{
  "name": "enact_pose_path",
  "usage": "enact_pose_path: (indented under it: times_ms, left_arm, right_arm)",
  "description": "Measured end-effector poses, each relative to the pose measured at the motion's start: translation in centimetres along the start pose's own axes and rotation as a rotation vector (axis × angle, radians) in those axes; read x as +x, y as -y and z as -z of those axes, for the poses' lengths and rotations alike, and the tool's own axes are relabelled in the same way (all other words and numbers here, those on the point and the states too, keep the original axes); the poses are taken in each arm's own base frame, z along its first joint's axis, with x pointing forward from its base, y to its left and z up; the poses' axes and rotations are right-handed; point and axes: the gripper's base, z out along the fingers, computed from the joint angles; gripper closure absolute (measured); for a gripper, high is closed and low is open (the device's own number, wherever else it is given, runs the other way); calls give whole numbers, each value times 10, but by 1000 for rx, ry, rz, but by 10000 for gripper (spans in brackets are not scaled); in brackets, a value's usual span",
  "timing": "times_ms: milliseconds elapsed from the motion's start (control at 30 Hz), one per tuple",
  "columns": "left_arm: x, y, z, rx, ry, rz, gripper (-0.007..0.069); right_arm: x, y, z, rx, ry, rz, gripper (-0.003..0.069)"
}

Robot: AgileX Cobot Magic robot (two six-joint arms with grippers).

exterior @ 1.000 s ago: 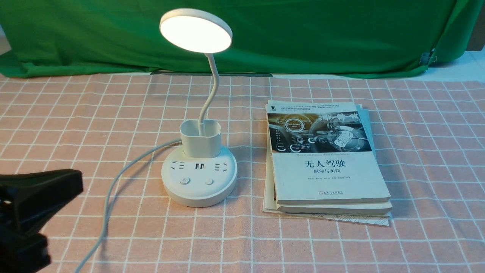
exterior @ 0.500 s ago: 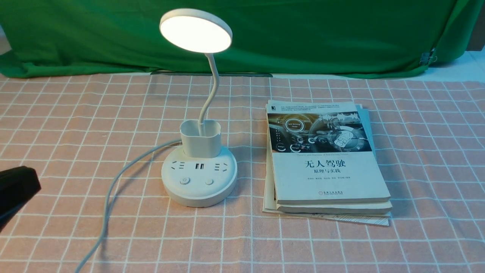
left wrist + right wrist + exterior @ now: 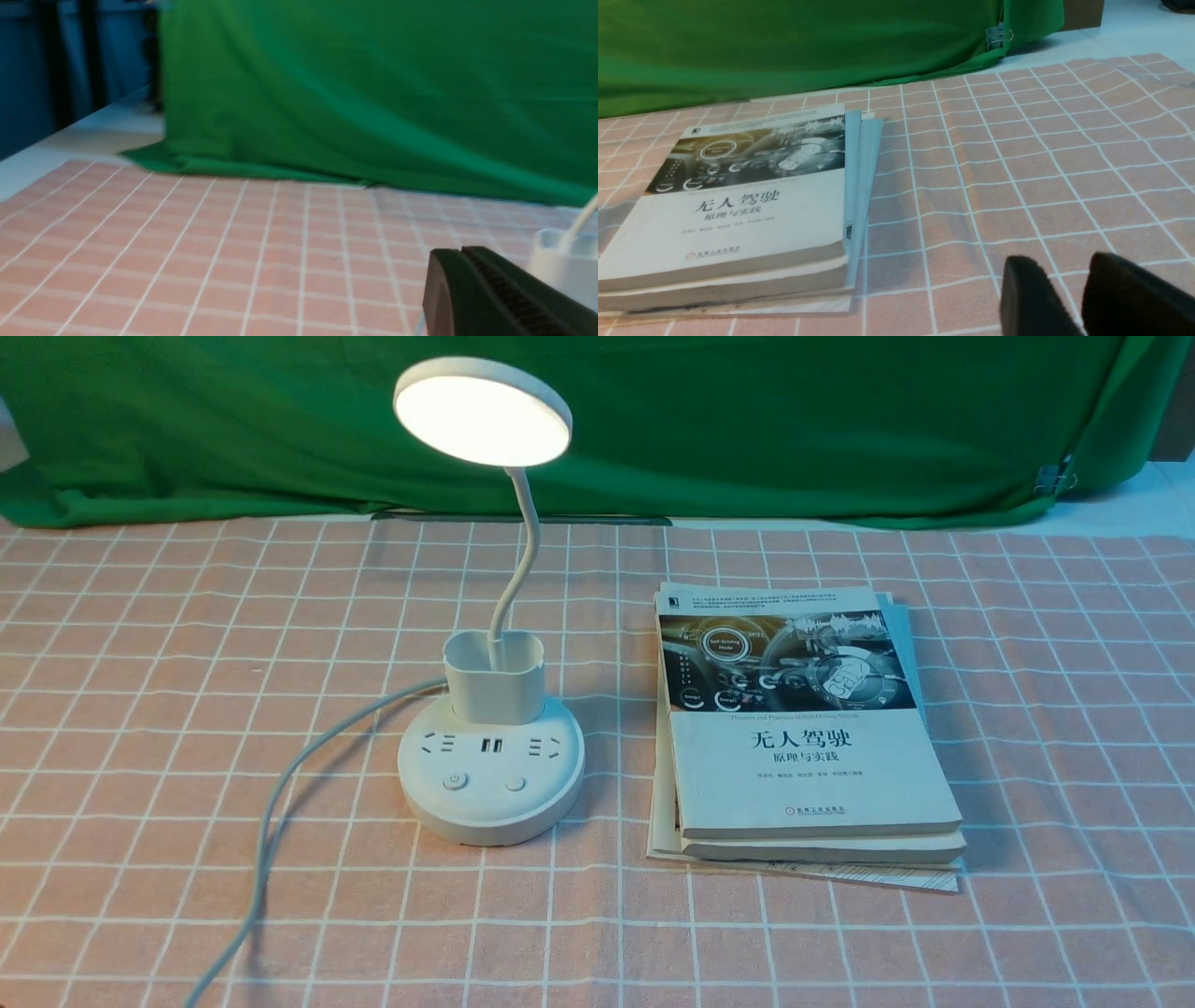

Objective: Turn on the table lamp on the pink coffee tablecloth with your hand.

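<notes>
Front view: lit table lamp upright on pink coffee tablecloth.

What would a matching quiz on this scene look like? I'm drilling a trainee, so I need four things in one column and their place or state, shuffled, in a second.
Column one:
1. lamp head
2. books
3. cord
4. green cloth

Column two:
A. hangs behind the tablecloth
B. glowing
C. stacked, on the right of the lamp base
D. runs from the lamp base toward the near left edge

Pairs: 1-B, 2-C, 3-D, 4-A.
</notes>
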Motion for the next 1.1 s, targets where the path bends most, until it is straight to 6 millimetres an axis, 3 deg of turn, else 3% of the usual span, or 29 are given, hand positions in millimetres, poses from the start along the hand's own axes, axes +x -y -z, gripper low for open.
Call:
enact_pose_path:
  times_ms: [400, 1100]
  left_arm:
    - [20, -1, 2, 0, -145, 5, 607]
    - [22, 3, 2, 67, -162, -32, 603]
  right_arm:
    - [0, 0, 0, 0, 0, 0, 417]
    - [0, 0, 0, 0, 0, 0, 417]
